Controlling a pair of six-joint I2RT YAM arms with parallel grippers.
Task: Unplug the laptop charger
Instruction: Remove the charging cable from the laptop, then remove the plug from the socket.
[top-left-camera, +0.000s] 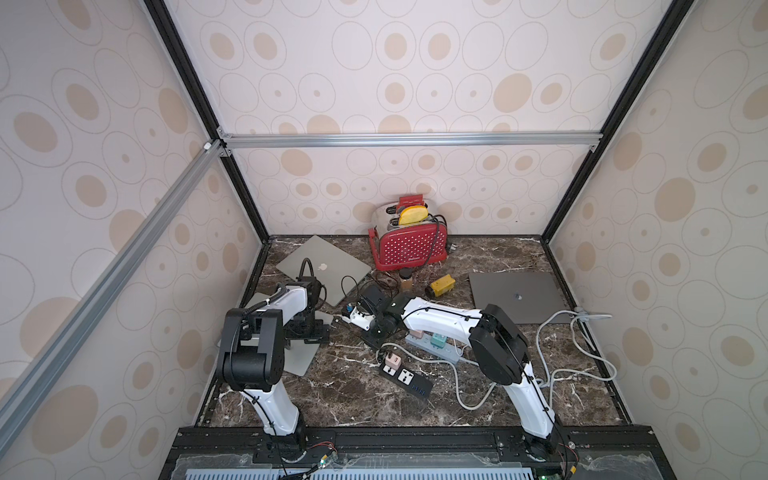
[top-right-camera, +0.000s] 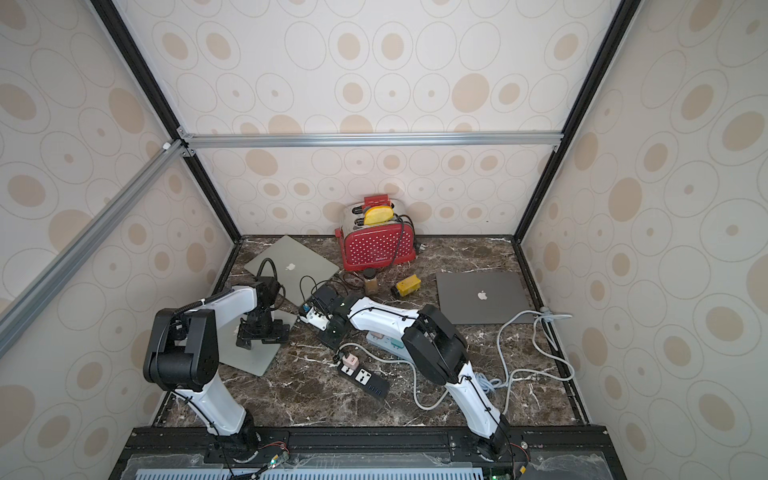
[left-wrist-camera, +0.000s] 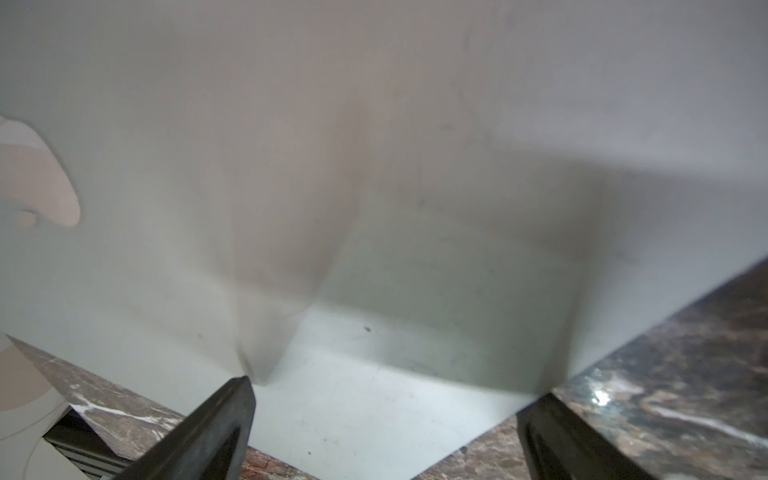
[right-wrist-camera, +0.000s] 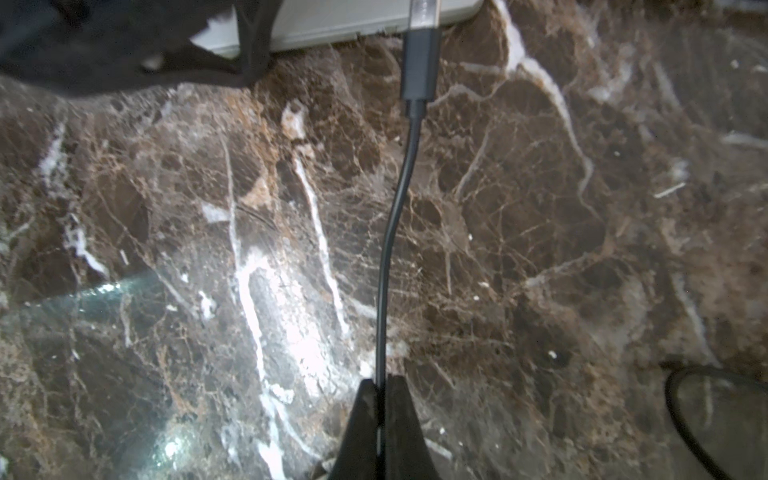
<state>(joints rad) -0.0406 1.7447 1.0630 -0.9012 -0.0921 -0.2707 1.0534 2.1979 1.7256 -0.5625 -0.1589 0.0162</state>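
Note:
A silver laptop (top-left-camera: 300, 357) lies at the front left of the marble table; its lid fills the left wrist view (left-wrist-camera: 374, 208). My left gripper (left-wrist-camera: 397, 390) stands open just above one corner of it, seen from above too (top-left-camera: 309, 332). The charger's black plug (right-wrist-camera: 420, 62) meets that laptop's edge (right-wrist-camera: 353, 20), and its thin black cable (right-wrist-camera: 388, 249) runs back across the table. My right gripper (right-wrist-camera: 382, 380) is shut on this cable, low over the table beside the laptop (top-left-camera: 341, 319). Whether the plug still sits in the port I cannot tell.
A second silver laptop (top-left-camera: 322, 266) lies at the back left and a dark laptop (top-left-camera: 515, 295) at the right. Also here: a red toaster (top-left-camera: 409, 245), a small jar (top-left-camera: 406, 279), a yellow block (top-left-camera: 441, 284), a black power strip (top-left-camera: 405, 376), a white one (top-left-camera: 436, 345), and loose grey cable (top-left-camera: 573, 353).

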